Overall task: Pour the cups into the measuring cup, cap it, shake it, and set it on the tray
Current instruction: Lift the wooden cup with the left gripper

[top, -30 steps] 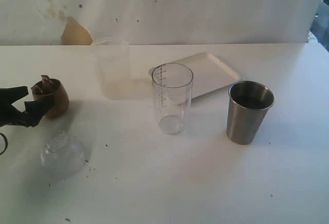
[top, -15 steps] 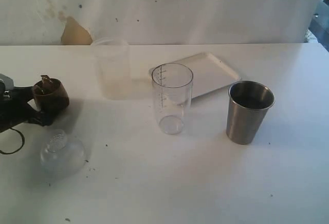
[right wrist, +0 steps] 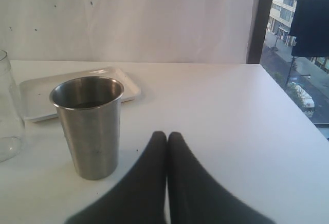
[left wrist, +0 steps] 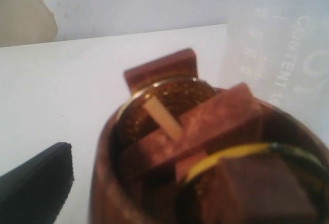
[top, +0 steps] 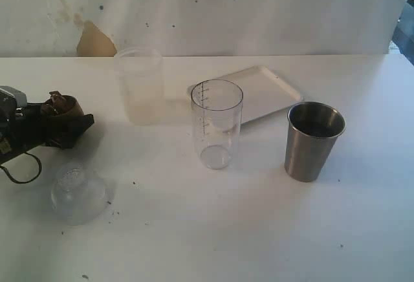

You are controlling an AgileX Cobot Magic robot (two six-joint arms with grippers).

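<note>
1. Left gripper [top: 77, 127] sat at the left side of the counter [top: 213, 230], jaws wide around the brown wooden cup [top: 63, 107], a gap beside one jaw.
2. Right gripper [right wrist: 167, 137] had its jaws pressed together, empty, near the steel tumbler [right wrist: 92, 126].
3. Measuring cup [top: 217, 123] stood mid-counter, uncapped, with the white tray [top: 268, 91] just behind it.
4. Frosted cup [top: 140, 86] stood behind and to its left.

This is a bare test room, probably a lab, on an upper floor in a city. The white table [top: 259, 230] carries a graduated measuring cup [top: 217, 123]. Behind the table stands a plain white wall [top: 259, 10], stained, with a tan patch [top: 96, 41] where paint seems gone. Past the table's right end, a window [right wrist: 280, 54] looks down on buildings [right wrist: 282, 16] and a street [right wrist: 295, 82].
</note>
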